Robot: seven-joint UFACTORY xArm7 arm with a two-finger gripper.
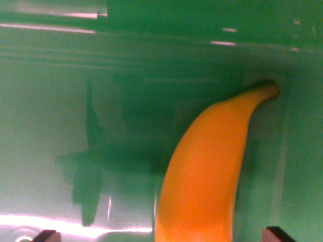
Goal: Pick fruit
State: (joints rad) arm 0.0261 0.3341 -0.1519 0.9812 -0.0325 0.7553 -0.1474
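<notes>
Banana (207,171) on green bin floor (60,126), tool (160,236) fingertips spread wide around it

Yellow banana (209,171) on glossy green surface (60,126), between spread jaws.

- Overall image: soft and slightly blurred, with a strong green cast.
- Glossy green plastic surface (60,126): white glare streaks along the top edge and a bright washed-out band at the bottom left.
- Dark, soft-edged shadow (88,166): falls at centre left on the surface.
- Curved yellow-orange banana (207,171): evenly lit, edges unsharp, colour saturated.
</notes>
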